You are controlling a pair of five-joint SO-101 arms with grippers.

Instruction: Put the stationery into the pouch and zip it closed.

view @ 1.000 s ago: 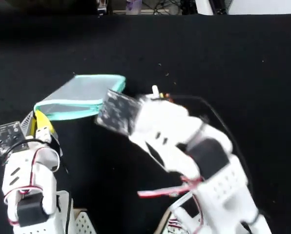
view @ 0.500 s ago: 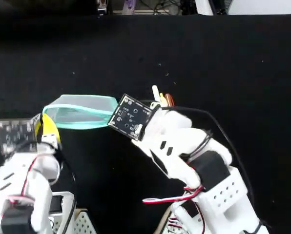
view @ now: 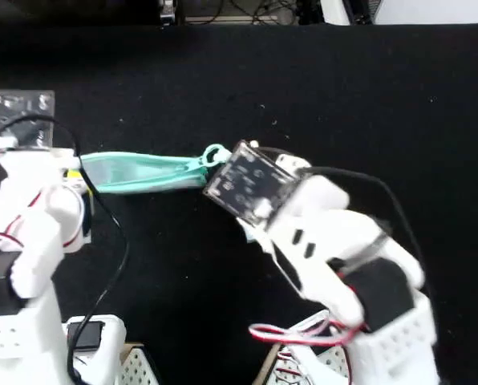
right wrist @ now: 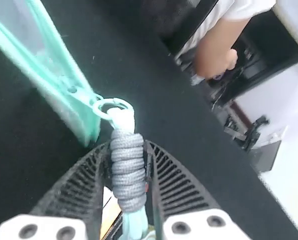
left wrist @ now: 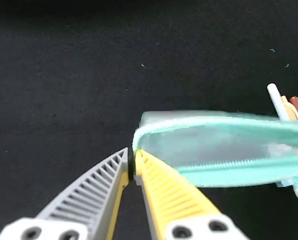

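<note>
The mint, see-through pouch (view: 143,172) is stretched in the air between both arms, above the black table. My left gripper (left wrist: 133,167) is shut on the pouch's (left wrist: 219,145) end corner. My right gripper (right wrist: 128,170) is shut on the grey braided zipper pull cord (right wrist: 127,170), which hangs from the mint ring (right wrist: 111,106) at the pouch's (right wrist: 44,80) other end. Stationery ends, white and brown (left wrist: 284,102), poke out on the table beyond the pouch, near the right arm (view: 259,152).
The black table (view: 343,96) has free room at the back and right. Cables and clutter lie beyond its far edge (view: 247,12). A person's arm (right wrist: 214,50) is in the room behind, in the right wrist view.
The left arm has lifted and swung toward the table's left edge, holding the pouch's end. The right arm has pulled the other end rightward, so the pouch went from loose and wide to stretched thin.
</note>
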